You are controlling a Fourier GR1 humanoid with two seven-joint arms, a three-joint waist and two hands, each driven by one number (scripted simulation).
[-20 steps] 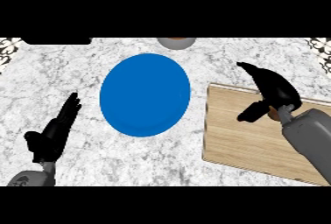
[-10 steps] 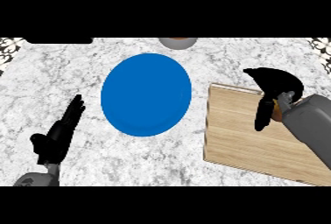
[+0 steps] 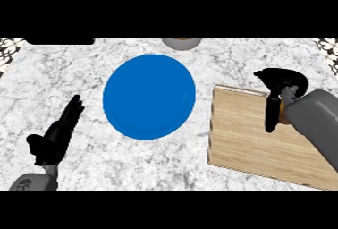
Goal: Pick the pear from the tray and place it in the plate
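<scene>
Pear is all but hidden: only a small brownish sliver (image 3: 285, 117) shows at the wrist side of the right hand, over the far part of the tray, so its full shape and how it sits cannot be told. Around it, the marble counter (image 3: 79, 71) fills the view, and the wooden tray (image 3: 251, 143) lies at the right, its near corner running out of sight. The blue plate (image 3: 149, 96) rests bare at the middle, well apart from the tray's left edge. A grey dish (image 3: 179, 43) peeks in at the far edge. The right hand (image 3: 280, 89) hangs over the tray's far end with its fingers curled downward around that brownish sliver, one finger pointing straight down beside it; whether they have actually closed on the fruit is not clear. The left hand (image 3: 56, 134) rests open at the near left, fingers straight, touching nothing. A pear should be fairly light, firm but easily bruised, with smooth skin and a rounded body apt to roll, so wrapping the wide lower belly would likely hold better than pinching the narrow neck.
</scene>
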